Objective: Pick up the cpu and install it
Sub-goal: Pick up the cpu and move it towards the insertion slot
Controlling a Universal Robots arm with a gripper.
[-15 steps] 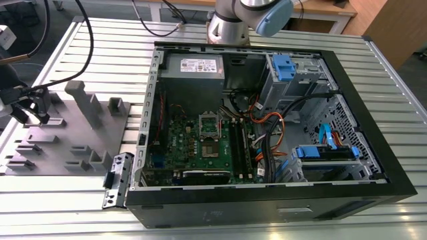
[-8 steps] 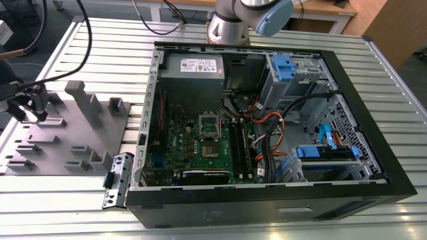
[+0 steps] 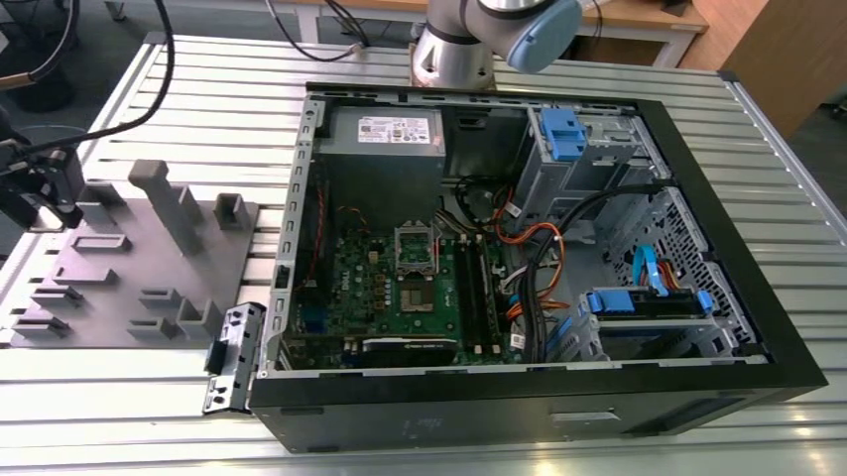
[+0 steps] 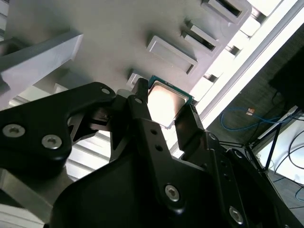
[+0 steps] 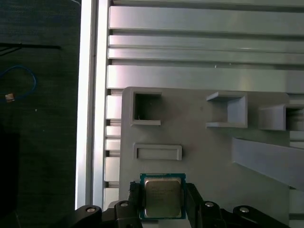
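One gripper (image 5: 163, 209) | fingers (image 5: 136, 195) clamped on both sides of cpu (image 5: 162, 197) | its print illegible | by grey fixture plate (image 5: 199, 156)

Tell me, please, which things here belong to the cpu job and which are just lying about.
Job:
- cpu, gripped by the gripper at the grey tray
- green board inside the open case

Lying about:
- tray blocks
- orange cables
- blue clip
- metal bracket
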